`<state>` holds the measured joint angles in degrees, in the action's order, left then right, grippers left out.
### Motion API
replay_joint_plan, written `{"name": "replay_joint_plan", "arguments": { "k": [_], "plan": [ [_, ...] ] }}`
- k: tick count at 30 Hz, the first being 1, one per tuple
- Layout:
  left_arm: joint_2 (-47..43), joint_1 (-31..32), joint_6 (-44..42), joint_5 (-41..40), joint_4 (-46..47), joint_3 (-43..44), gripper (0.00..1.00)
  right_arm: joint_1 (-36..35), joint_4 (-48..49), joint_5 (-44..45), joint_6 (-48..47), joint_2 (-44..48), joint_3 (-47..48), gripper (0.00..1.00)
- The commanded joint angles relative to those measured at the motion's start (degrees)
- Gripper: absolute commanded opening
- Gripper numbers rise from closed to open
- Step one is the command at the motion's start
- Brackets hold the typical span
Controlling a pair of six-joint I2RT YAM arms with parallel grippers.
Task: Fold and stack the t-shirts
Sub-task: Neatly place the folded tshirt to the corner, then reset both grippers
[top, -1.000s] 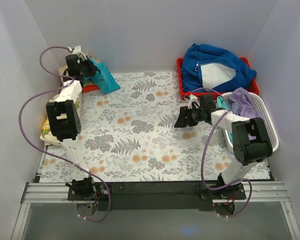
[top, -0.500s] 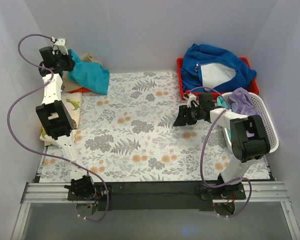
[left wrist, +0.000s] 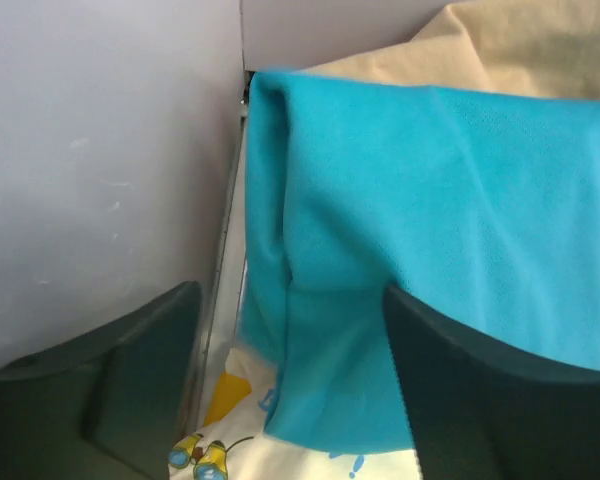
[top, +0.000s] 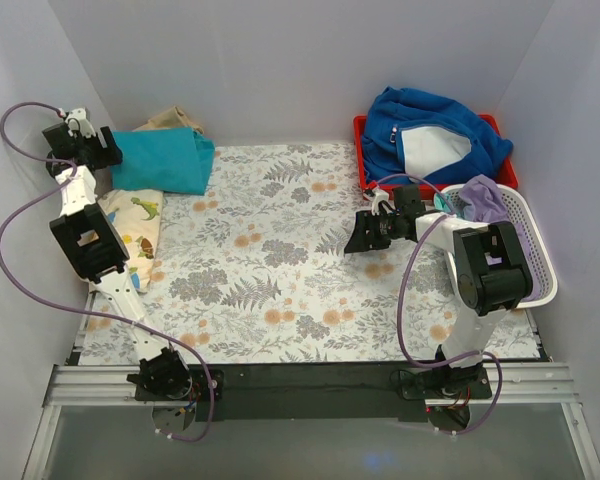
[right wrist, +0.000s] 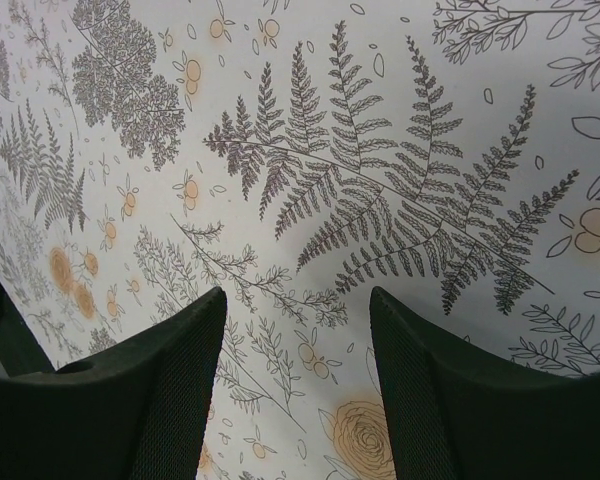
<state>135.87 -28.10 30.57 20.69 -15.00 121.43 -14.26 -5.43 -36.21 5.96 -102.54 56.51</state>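
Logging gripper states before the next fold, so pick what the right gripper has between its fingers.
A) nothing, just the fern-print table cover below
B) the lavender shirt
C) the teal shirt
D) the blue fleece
A: in the right wrist view the right gripper has its fingers spread apart, and only the fern-print table cover shows in the gap between them.
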Motion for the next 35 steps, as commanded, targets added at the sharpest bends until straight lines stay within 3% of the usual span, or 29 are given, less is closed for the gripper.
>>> {"name": "replay_joint_plan", "arguments": {
  "k": [1,10,13,18,22,26,30,35],
  "plan": [
    [-2.3,0.2,3.5,-3.6,2.8,1.3,0.79,-0.2,1.2,-2.3,0.5,-0.8,2.5,0.66],
    [-10.9,2.3,6.6,3.3,1.1,-2.1,0.81,-0.3,2.2,-2.7,0.9,0.1,1.8,0.66],
    [-14.8,5.7,4.6,2.5,1.4,-5.1,0.82,-0.4,2.9,-3.1,1.2,0.8,1.1,0.66],
    [-22.3,10.3,1.3,-8.1,1.7,-6.6,0.82,-0.8,3.7,-3.1,1.5,3.5,-1.0,0.67],
    [-28.4,12.4,5.4,-5.8,-0.1,-8.0,0.82,-0.8,4.3,-2.6,1.7,5.8,-3.0,0.68],
    [-36.6,17.3,12.0,-1.4,0.3,-18.3,0.82,-0.9,4.6,-2.5,2.6,8.3,-3.8,0.67],
    [-44.7,27.0,16.4,0.5,3.1,-30.8,0.82,-1.3,4.5,-1.7,3.1,12.6,-4.7,0.68],
    [-53.2,37.9,19.8,-6.3,4.6,-41.9,0.83,-1.4,2.9,1.4,2.8,19.7,-8.8,0.68]
  ]
}}
